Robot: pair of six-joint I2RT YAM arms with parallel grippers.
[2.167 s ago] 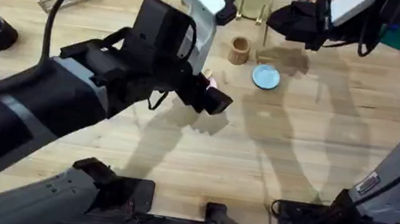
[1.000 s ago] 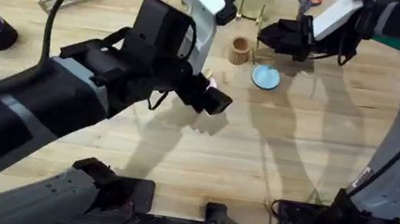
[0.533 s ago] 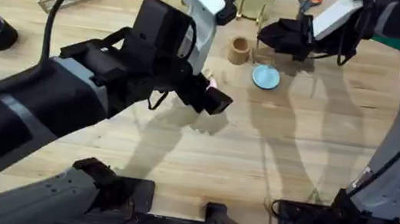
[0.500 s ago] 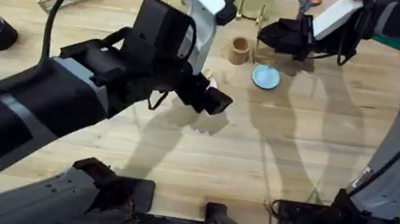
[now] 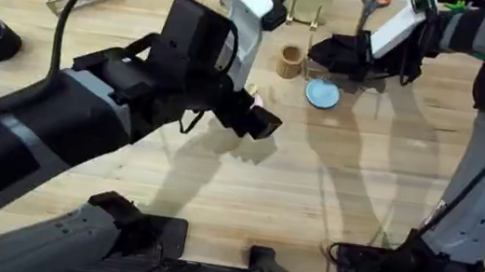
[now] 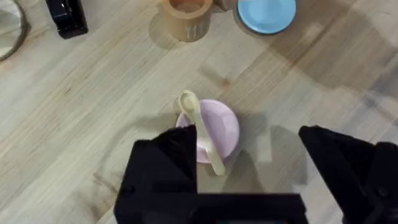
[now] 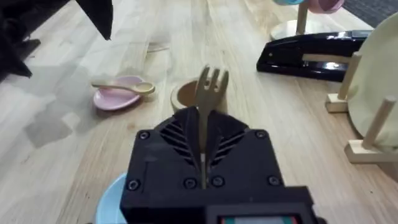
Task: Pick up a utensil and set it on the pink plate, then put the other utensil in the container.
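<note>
Right wrist: fork (image 7: 207, 99) clamped upright in right gripper (image 7: 202, 158), just short of cup (image 7: 186, 94), not over its opening. Beyond cup, spoon (image 6: 202, 133) already across plate (image 6: 224, 127); left gripper (image 6: 249, 168) spread above.

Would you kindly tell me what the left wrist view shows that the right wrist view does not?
Left wrist alone: the light blue plate seen in part, from above. Right wrist alone: the fork held upright, prongs up, in the right gripper, and a pale green dish on a rack. Both: the spoon lying across the pink plate, the wooden cup and a black stapler.
</note>
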